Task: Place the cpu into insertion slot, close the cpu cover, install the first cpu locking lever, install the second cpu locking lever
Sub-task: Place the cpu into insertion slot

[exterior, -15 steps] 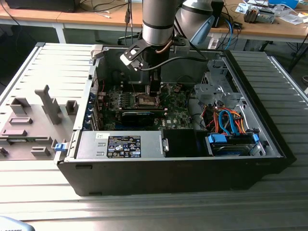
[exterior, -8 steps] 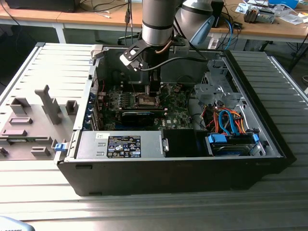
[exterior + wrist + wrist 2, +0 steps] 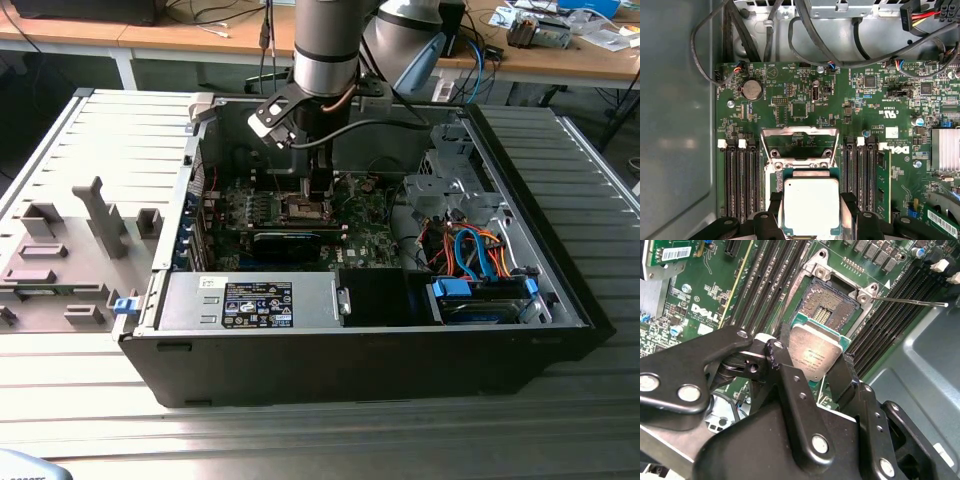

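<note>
One cpu (image 3: 815, 352) gripped between jaws, near insertion slot (image 3: 829, 302)

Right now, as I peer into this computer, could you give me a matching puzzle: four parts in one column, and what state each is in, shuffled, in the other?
Parts:
1. cpu
2. insertion slot
3. cpu cover
4. coin battery

States:
A. swung open, clear of the socket
B. silver disc seated on the green board
C. clamped in the gripper
D. uncovered, contacts showing

Pairs: 1-C, 2-D, 3-A, 4-B
</note>
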`<state>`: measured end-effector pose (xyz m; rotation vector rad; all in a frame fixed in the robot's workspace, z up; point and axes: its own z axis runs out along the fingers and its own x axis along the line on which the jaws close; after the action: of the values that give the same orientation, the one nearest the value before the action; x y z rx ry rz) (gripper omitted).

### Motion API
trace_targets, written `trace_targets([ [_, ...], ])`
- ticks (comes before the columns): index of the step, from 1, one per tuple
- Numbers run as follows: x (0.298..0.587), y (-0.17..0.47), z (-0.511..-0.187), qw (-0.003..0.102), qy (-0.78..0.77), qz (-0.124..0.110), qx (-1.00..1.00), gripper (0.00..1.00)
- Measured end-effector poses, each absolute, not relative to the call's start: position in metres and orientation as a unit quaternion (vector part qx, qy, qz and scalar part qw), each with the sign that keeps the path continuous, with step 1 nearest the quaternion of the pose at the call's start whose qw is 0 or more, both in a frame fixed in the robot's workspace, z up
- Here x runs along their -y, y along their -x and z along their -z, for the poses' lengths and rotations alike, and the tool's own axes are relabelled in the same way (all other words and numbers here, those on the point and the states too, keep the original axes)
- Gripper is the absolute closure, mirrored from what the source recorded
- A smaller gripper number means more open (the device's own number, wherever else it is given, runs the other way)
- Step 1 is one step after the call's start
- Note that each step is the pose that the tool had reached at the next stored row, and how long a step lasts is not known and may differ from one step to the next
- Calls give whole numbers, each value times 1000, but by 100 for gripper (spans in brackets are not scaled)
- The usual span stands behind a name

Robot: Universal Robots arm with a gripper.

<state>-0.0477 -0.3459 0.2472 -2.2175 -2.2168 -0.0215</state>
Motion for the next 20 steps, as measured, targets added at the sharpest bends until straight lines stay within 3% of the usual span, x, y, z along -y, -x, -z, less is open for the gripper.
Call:
trace_targets([
  [20, 346, 50, -244, 3, 707, 7, 707, 45],
])
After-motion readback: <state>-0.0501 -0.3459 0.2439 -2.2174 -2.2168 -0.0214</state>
